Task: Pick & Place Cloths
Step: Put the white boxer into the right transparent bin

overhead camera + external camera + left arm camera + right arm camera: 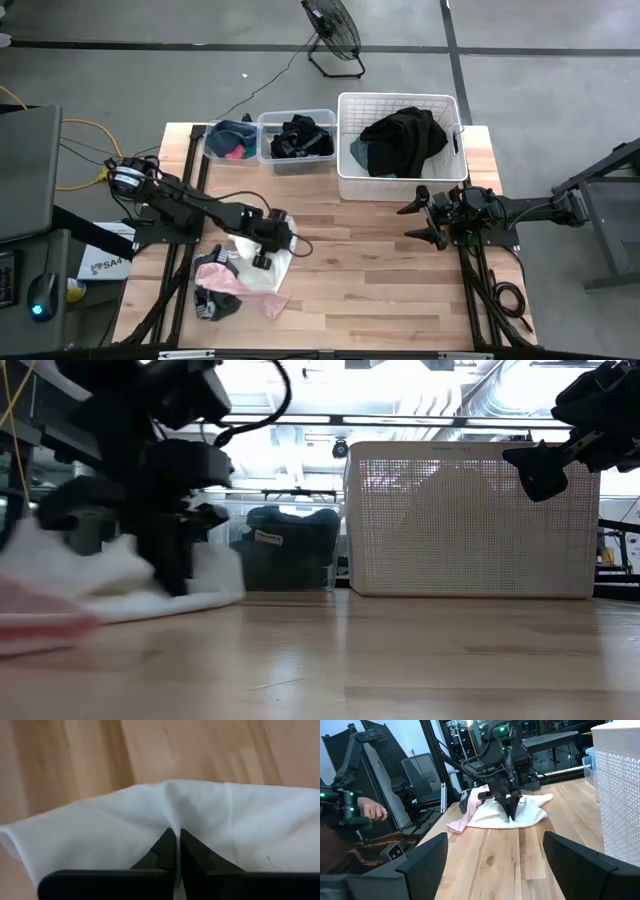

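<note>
A white cloth [262,268] lies on the table's left half, beside a pink cloth [228,283] and a black cloth [211,304]. My left gripper [264,256] points down into the white cloth [150,815], shut on it. Black and teal cloths [400,140] lie in the white basket [348,182]. More dark cloths [301,138] fill the clear bins [297,163]. My right gripper [425,220] hovers open above the table's right side, near the basket. My left gripper pinches a raised fold of the white cloth [175,817] between its two fingertips, coming from above and pointing down. The rest of the cloth lies spread on the table around the fingers [511,806].
The white slatted basket [470,520] stands at the far edge, right of centre, two clear bins [235,140] to its left. Bare wood [380,280] stretches between the white cloth and the right arm. A person's hand [372,810] shows beyond the table's near edge.
</note>
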You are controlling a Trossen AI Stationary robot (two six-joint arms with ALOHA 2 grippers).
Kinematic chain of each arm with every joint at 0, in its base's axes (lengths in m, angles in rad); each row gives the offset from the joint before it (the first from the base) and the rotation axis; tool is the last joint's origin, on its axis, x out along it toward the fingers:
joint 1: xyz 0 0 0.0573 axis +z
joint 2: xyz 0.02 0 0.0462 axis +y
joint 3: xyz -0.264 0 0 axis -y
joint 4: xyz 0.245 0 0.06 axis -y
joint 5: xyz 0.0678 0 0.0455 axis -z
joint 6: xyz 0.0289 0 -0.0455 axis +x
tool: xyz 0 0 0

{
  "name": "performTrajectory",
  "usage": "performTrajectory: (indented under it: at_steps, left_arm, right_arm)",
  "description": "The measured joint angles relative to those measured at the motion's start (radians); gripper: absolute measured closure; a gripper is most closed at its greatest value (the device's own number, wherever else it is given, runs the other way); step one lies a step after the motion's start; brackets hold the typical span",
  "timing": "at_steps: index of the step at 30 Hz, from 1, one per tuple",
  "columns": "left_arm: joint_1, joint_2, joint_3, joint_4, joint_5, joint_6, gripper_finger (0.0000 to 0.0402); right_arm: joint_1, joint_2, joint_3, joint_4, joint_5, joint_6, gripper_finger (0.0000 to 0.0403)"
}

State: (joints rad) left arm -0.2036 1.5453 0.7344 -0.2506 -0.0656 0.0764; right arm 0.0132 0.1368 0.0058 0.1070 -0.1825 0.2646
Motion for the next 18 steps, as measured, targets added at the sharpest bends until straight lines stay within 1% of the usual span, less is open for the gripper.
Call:
performTrajectory:
  at_steps: [4,10,14,18]
  left_arm:
    - [0.034,0.002,0.000,0.169,-0.010,0.105,0.0398]
    - [0.063,0.000,0.002,0.370,-0.101,0.187,0.0399]
    - [0.060,-0.022,0.002,0.449,-0.182,0.247,0.0400]
    - [0.060,-0.079,0.004,0.493,-0.221,0.260,0.0400]
  right_arm:
    - [0.000,0.000,0.000,0.000,0.000,0.000,0.0085]
    - [0.000,0.000,0.000,0.000,0.000,0.000,0.0085]
    - [0.000,0.000,0.000,0.000,0.000,0.000,0.0085]
    - [0.000,0.000,0.000,0.000,0.000,0.000,0.0085]
